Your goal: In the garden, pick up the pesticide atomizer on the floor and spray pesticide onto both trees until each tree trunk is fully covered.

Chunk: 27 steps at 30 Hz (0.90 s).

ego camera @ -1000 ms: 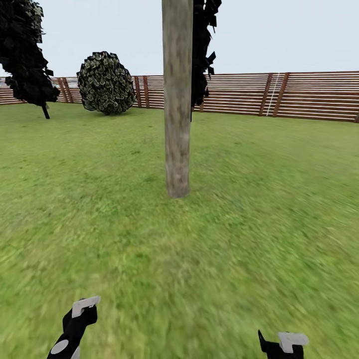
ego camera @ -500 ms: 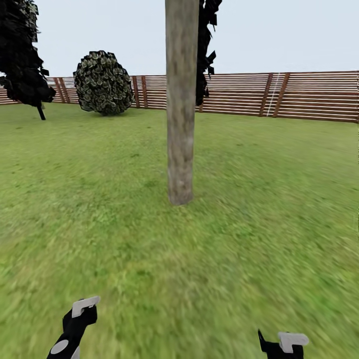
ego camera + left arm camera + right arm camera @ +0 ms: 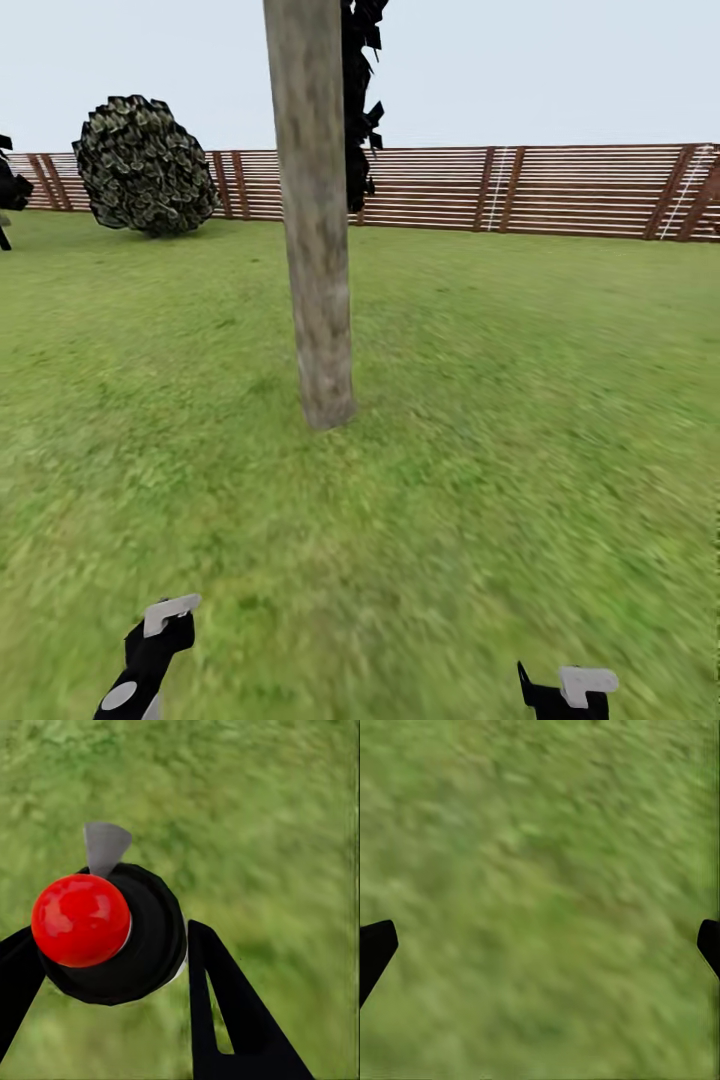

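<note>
One tree trunk (image 3: 315, 250), thick with mottled grey-beige bark, rises from the garden lawn (image 3: 500, 400) a little left of centre, a few steps ahead of me. In the left wrist view the pesticide atomizer (image 3: 112, 937) shows from above: a black round body, a red ball top and a grey nozzle. My left gripper (image 3: 112, 934) is shut on it, a black finger on each side. My right gripper (image 3: 542, 941) hangs open over bare grass, with only its fingertips (image 3: 375, 945) showing at the frame's edges. Both arms sit low at the bottom of the head view.
A brown slat fence (image 3: 560, 190) closes off the lawn at the back. A round leafy bush (image 3: 145, 165) stands at the back left. A thin black columnar tree (image 3: 358, 100) rises just behind the trunk, and another dark tree (image 3: 10, 190) is at the left edge.
The whole head view has shifted: the trunk, bush and fence slid left and the trunk looks slightly nearer, so the camera moved. Both arms keep their places in the picture.
</note>
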Tool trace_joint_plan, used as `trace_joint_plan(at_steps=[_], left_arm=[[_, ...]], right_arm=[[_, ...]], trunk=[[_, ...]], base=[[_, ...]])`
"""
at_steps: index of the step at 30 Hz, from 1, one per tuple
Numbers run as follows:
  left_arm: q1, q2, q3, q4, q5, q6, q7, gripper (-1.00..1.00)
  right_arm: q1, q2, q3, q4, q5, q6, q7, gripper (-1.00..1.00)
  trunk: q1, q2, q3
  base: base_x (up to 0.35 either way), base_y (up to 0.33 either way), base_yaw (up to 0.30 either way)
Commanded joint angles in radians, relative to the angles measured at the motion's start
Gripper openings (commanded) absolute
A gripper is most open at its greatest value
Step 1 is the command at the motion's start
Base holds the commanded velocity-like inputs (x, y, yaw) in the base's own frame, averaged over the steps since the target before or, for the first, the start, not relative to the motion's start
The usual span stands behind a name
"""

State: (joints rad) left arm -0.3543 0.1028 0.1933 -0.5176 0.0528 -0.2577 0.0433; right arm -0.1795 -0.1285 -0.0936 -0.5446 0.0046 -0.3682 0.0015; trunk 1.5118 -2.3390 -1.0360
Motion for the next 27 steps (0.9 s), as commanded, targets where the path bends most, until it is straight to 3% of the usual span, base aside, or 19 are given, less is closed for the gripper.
trace_joint_plan(at_steps=[1, 7, 12, 23, 25, 27], left_arm=[[0.000, 0.000, 0.000, 0.000, -0.001, 0.000, 0.000, -1.00], [0.000, -0.003, -0.003, 0.003, -0.005, 0.000, 0.008, -1.00], [0.000, -0.006, 0.000, 0.018, 0.002, -0.003, 0.006, -1.00], [0.000, -0.007, -0.007, 0.009, -0.008, -0.007, 0.000, -1.00], [0.000, -0.007, -0.010, 0.012, -0.016, -0.005, 0.000, -1.00], [0.000, -0.008, -0.034, 0.017, -0.059, -0.004, 0.000, -1.00]], right_arm=[[0.000, 0.000, 0.000, 0.000, 0.000, 0.000, 0.000, 1.00], [0.000, 0.001, 0.000, 0.000, 0.000, 0.000, 0.000, 1.00], [0.000, 0.001, -0.001, 0.014, 0.000, -0.001, -0.003, 1.00], [0.000, 0.001, -0.009, 0.042, -0.003, -0.002, -0.006, 1.00], [0.000, 0.001, -0.009, 0.043, -0.003, -0.002, -0.006, 1.00], [0.000, 0.000, -0.008, 0.042, -0.002, -0.001, -0.005, 1.00]], trunk=[[0.000, 0.000, 0.000], [0.000, 0.000, 0.000], [0.000, 0.000, 0.000], [0.000, 0.000, -0.002], [0.000, 0.000, -0.002], [0.000, 0.000, -0.002]], base=[[0.340, 0.002, -0.267], [0.341, 0.000, -0.267], [0.339, 0.096, -0.027], [0.318, 0.146, 0.178], [0.161, 0.101, 0.040], [0.046, 0.029, 0.012]])
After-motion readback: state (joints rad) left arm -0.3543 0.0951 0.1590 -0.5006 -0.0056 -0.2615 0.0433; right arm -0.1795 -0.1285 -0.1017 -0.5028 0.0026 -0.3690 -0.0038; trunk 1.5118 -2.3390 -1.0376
